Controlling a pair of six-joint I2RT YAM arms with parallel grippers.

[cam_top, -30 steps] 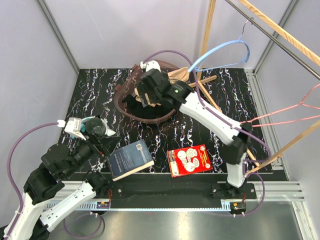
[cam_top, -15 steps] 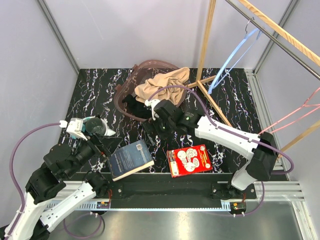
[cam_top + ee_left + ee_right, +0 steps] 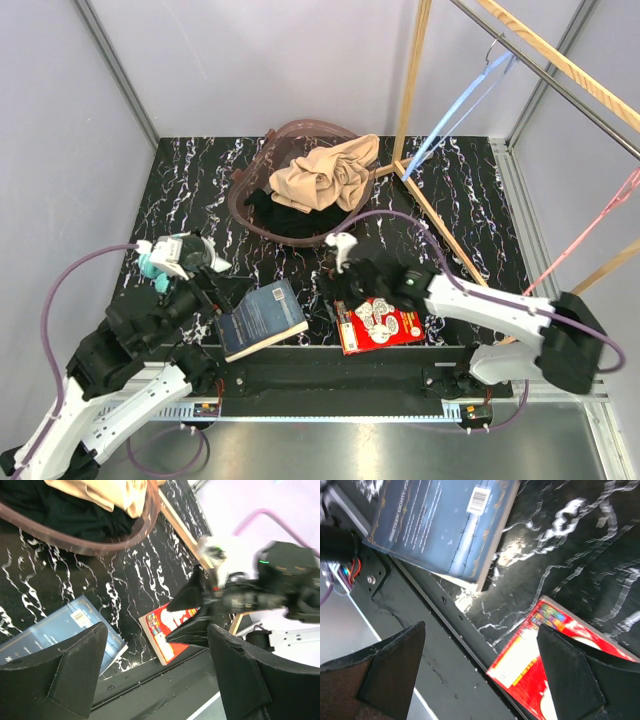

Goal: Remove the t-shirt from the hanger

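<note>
A tan t-shirt (image 3: 325,175) lies crumpled in a brown basket (image 3: 243,200) at the back of the table, on top of black cloth; it also shows in the left wrist view (image 3: 107,492). A bare blue hanger (image 3: 460,100) hangs from the rail at upper right. My right gripper (image 3: 338,290) is open and empty, low over the table's front next to the red book (image 3: 378,320). My left gripper (image 3: 215,290) is open and empty at the front left, beside the blue book (image 3: 262,318).
A pink hanger (image 3: 600,225) hangs at the right. A wooden rack frame (image 3: 410,90) stands at the back right with a foot on the table. The red book (image 3: 555,665) and blue book (image 3: 440,525) lie below my right gripper.
My right arm has drawn back from the basket to the table's front, leaving the tan t-shirt in the basket. The blue hanger has swung back down to hang from the rail. My left arm shifted slightly.
</note>
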